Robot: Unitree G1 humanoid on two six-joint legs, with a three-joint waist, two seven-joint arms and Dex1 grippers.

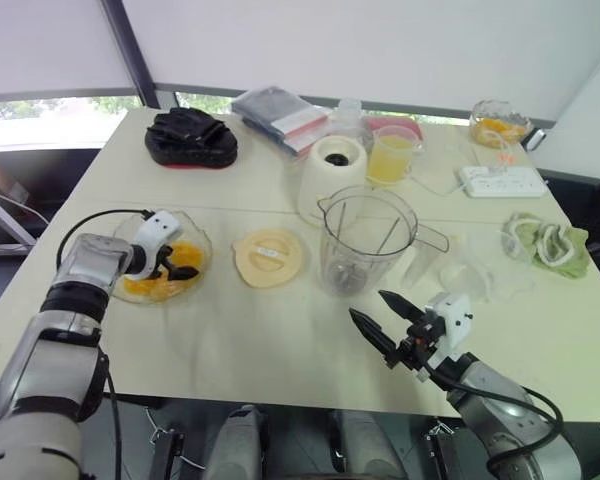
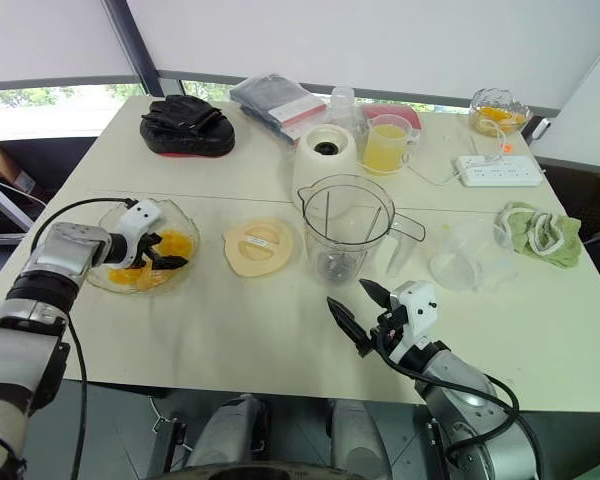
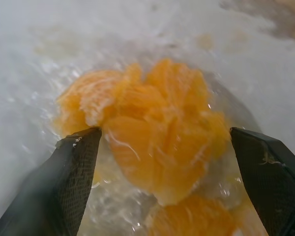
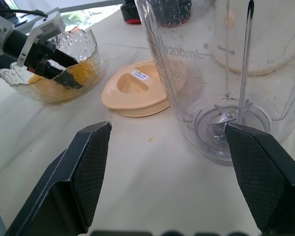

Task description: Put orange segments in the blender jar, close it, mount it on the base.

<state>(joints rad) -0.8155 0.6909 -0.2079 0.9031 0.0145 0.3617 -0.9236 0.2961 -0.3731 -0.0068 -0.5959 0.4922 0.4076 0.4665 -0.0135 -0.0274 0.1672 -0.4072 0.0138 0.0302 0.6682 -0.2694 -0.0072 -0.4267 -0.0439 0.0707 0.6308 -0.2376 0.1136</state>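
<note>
On the cream table (image 1: 280, 340) the blender jar (image 1: 365, 240) stands upright, handle rightward. The left gripper (image 3: 164, 132), fingers wide apart, straddles orange segments (image 3: 157, 108) in the bowl (image 1: 206, 246); the right gripper (image 1: 368, 304) gapes empty.

Brightly and evenly lit by daylight through the window (image 1: 40, 108) beyond the table (image 1: 280, 340) (washed out white below the blinds (image 1: 380, 40)). Only faint, soft shadows beneath the blender jar (image 1: 365, 240) and lid (image 1: 268, 257). Wet glints across the glass bowl (image 4: 86, 42) and orange segments (image 3: 157, 132).
</note>
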